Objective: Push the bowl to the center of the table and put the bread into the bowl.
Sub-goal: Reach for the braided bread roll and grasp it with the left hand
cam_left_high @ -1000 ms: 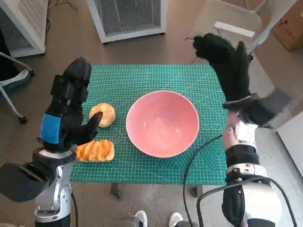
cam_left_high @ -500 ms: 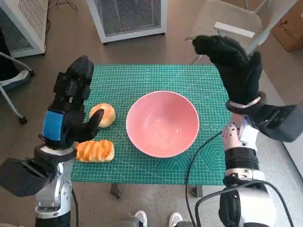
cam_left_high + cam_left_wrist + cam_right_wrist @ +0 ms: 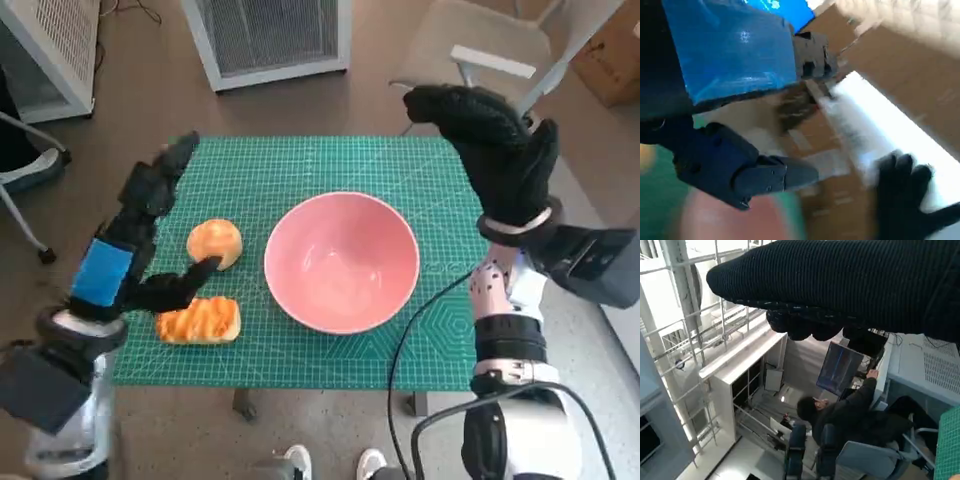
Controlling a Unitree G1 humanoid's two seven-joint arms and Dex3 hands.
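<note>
A pink bowl (image 3: 342, 261) is seen near the middle of the surface (image 3: 300, 165), which is covered by a green cutting mat with a grid. The bowl holds nothing. Two pieces of bread are placed on the mat at the robot's left side of the bowl: a round bun (image 3: 215, 242) just beside the bowl's rim, and a striped loaf (image 3: 199, 320) nearer to the robot, close to the mat's front edge. The two pieces are near each other, but they do not touch.

The left hand (image 3: 140, 235), with blue tape on its back, is held above the left part of the mat. Its fingers (image 3: 160, 175) are stretched forward and apart, and nothing is held in them. One finger points towards the bun, its tip just beside it in the head view.

The right hand (image 3: 493, 150), in the black glove, is raised above the far right corner of the surface. Its fingers (image 3: 430, 100) are close together and nothing is gripped.

In the right wrist view a person (image 3: 850, 415) is seen sitting at a monitor (image 3: 839, 367). The left wrist view is blurred.
</note>
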